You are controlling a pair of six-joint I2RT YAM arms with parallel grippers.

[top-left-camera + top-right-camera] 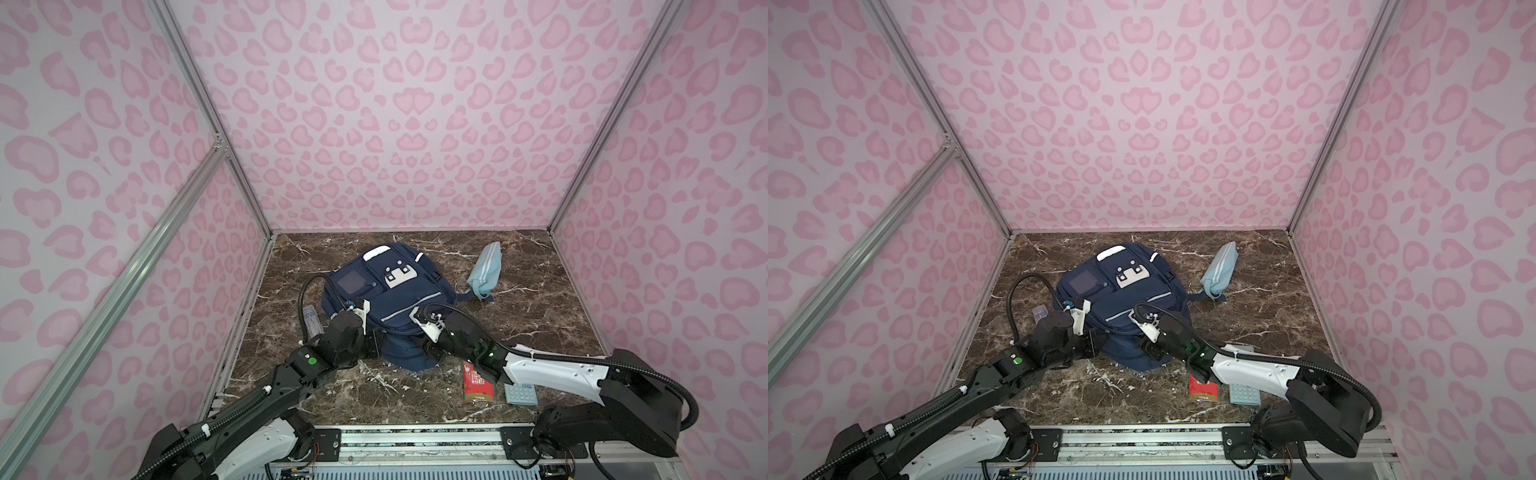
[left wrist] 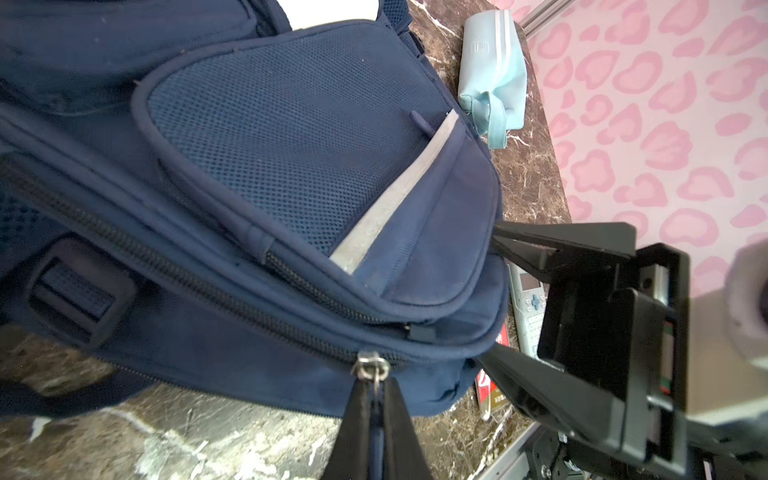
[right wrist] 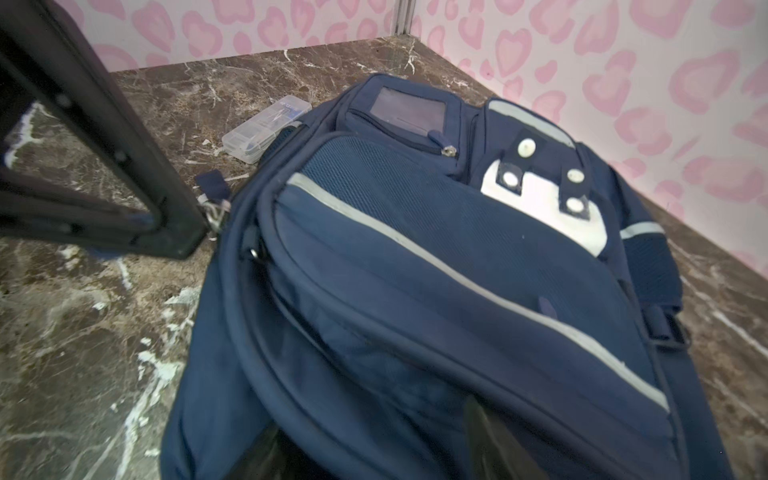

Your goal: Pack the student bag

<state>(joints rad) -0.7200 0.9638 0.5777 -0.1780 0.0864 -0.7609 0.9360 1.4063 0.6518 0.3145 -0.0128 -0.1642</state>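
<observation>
left gripper (image 2: 376, 392) is pinched tight on the zipper pull (image 2: 370, 368) at the near edge of the student bag (image 1: 390, 299), its two black fingers pressed together with the pull's blue tab between them. right gripper (image 2: 492, 299) stands with its jaws well apart, one tip at the rim of the front pocket and one lower by the bag's base, the bag's near corner between them; whether the pads press the cloth i cannot tell.

the student bag lies flat, front up, in the middle of the marble tabletop (image 1: 519, 316), white handle patch toward the back wall and its other end toward the arms, shown so in both top views.

a clear plastic box (image 1: 311, 318) lies just beside the bag's left side. a light-blue pouch (image 1: 484, 270) lies near the bag's far right, apart from it. a red packet (image 1: 478, 380) and a pale calculator (image 1: 520, 394) lie side by side at the front right, partly under the right arm.
</observation>
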